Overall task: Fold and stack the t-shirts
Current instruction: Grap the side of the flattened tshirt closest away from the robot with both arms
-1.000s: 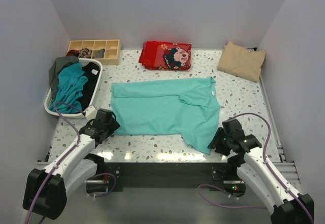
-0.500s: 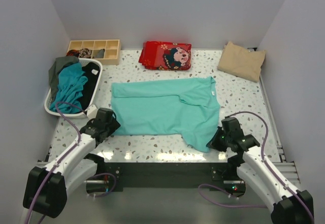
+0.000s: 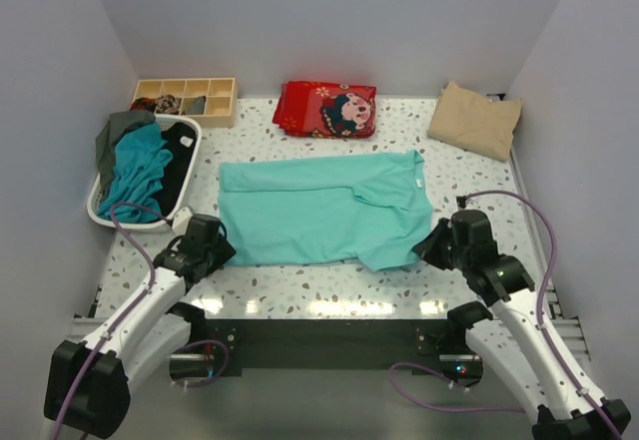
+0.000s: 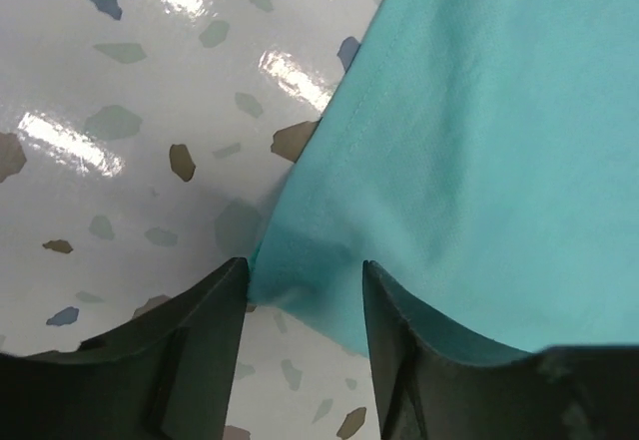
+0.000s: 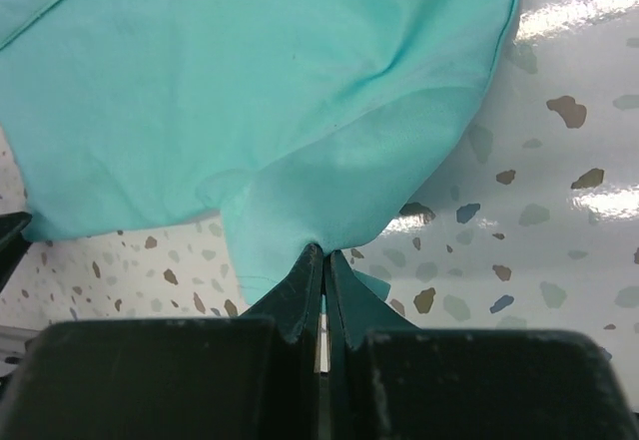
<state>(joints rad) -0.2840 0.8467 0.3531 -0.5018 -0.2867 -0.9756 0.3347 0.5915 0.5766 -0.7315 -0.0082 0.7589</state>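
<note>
A light turquoise t-shirt (image 3: 319,211) lies spread flat in the middle of the speckled table. My right gripper (image 3: 431,246) is shut on its near right edge; in the right wrist view the fabric (image 5: 300,111) bunches into the closed right gripper (image 5: 321,253) and hangs lifted. My left gripper (image 3: 213,251) sits at the shirt's near left corner. There the corner (image 4: 300,260) lies between the two dark fingers (image 4: 190,330), and the left gripper (image 4: 305,272) is open around it. A folded beige t-shirt (image 3: 475,119) rests at the back right.
A white basket (image 3: 98,215) at the left holds teal (image 3: 140,169), black (image 3: 180,161) and grey-green (image 3: 115,133) t-shirts. A wooden divided box (image 3: 185,100) and a red printed cloth (image 3: 326,109) lie along the back edge. Grey walls close in on both sides.
My right gripper shut on the shirt's near right edge and drew it up and back, so the front flap is shorter. The left jaws have narrowed around the near left corner.
</note>
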